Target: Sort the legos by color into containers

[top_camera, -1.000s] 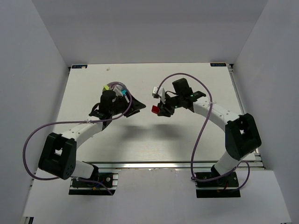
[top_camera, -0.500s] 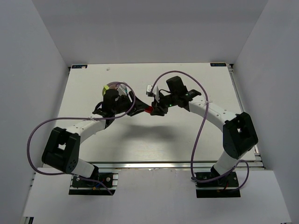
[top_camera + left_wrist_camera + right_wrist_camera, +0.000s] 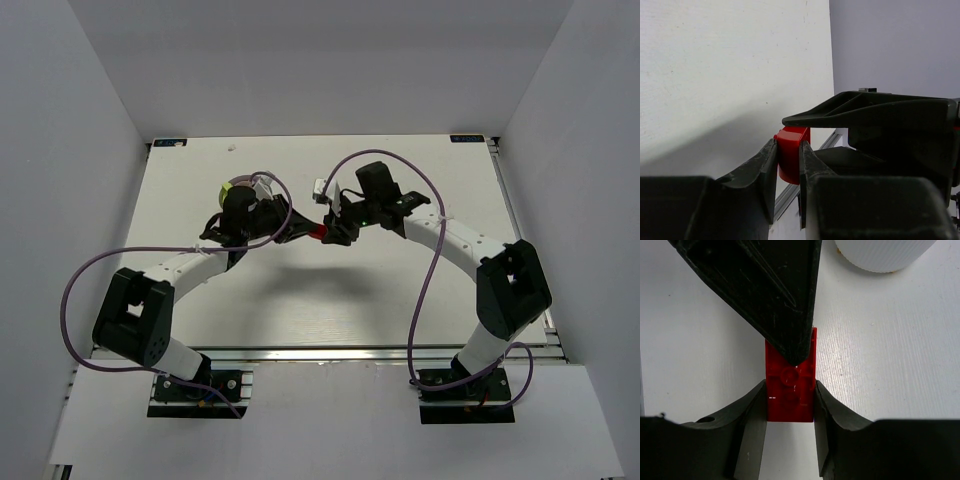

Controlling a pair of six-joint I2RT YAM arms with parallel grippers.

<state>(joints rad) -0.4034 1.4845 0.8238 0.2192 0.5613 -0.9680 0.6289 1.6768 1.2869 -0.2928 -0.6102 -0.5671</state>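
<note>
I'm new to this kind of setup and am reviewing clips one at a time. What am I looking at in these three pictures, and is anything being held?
The machine is two robot arms bolted at the near edge of a white table. The wide picture looks down from above and behind them. The two close-ups come from a small camera on each wrist, so the black prongs at the bottom are that arm's own fingers. Mid-table, the left gripper and the right gripper meet on one red lego. Each close-up shows it pinched between that arm's fingers, so both hold it. Behind the left arm sits a round white dish, mostly hidden.
</note>
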